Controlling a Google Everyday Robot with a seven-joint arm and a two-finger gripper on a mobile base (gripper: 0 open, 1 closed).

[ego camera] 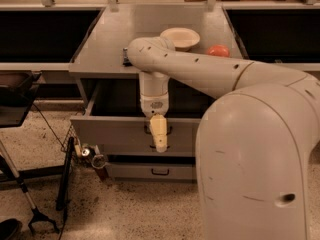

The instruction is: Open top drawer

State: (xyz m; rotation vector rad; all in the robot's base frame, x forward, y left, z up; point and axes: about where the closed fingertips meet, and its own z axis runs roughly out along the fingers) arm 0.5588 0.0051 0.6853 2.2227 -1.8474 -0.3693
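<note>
Top drawer, the wide grey cabinet drawer with a flat front and a small black centre handle, stands forward of the cabinet with a dark cavity open behind its front panel; judged from this, it is partly open. Nearest the camera, the robot's cream rounded body fills the right foreground. Beyond it, the shallower grey lower drawer sits shut beneath. The cream tool hangs pointing down at the handle, directly before the drawer front; whether it is apart or clamped cannot be told. The front's long axis runs left to right, so the pull lies toward the robot base. Farther back, the grey table carries a pale shallow bowl and an orange round object.
</note>
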